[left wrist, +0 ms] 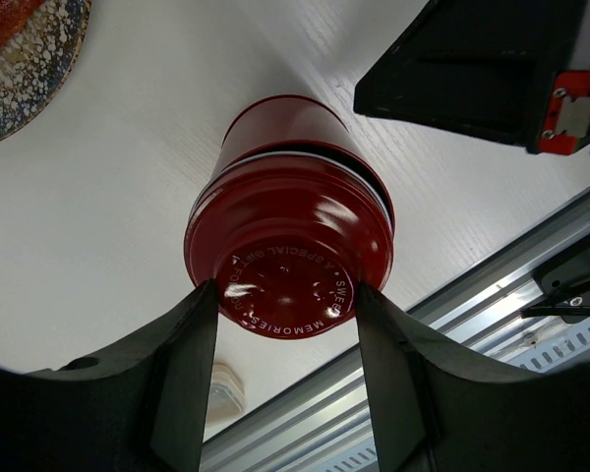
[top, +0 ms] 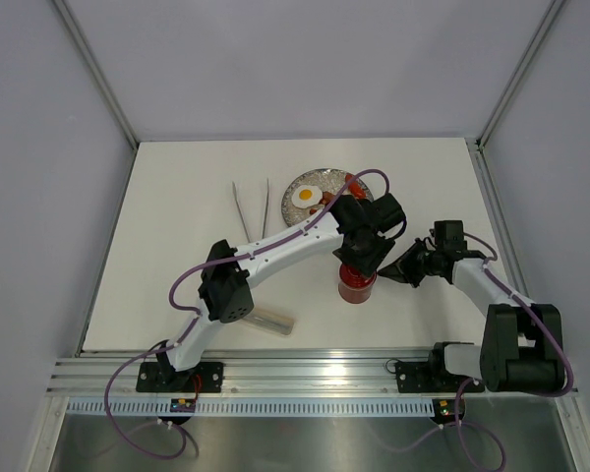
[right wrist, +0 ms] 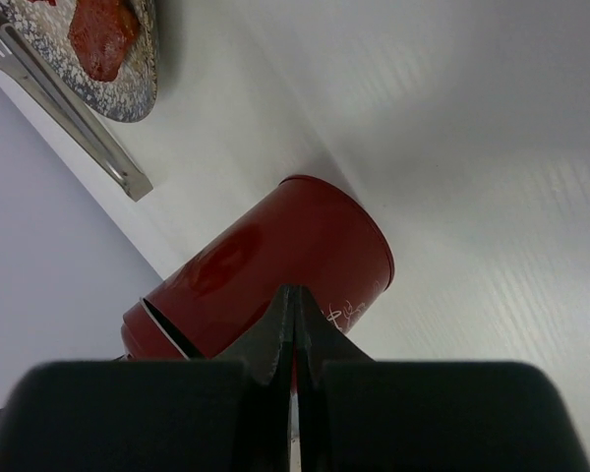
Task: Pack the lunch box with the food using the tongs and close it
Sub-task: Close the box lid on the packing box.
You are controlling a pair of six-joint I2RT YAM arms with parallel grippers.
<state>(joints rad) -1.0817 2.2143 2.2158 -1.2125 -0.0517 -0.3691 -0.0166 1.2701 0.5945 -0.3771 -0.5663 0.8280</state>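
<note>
The red lunch box (top: pixel 356 286) stands upright on the white table near the front middle. Its round red lid (left wrist: pixel 287 258) sits on top, with a thin band of metal rim showing under it. My left gripper (top: pixel 360 254) comes down from above, and its fingers (left wrist: pixel 199 324) press both sides of the lid. My right gripper (right wrist: pixel 293 293) is shut with nothing in it, its tips just short of the lunch box's side (right wrist: pixel 275 256). The tongs (top: pixel 251 208) lie on the table left of the plate. A fried egg (top: pixel 306 196) and red-brown food (right wrist: pixel 103 34) lie on the plate.
The speckled grey plate (top: pixel 326 177) sits behind the lunch box, partly hidden by my left arm. A pale flat object (top: pixel 272 321) lies near the front edge by the left arm. An aluminium rail (top: pixel 305 374) runs along the near edge.
</note>
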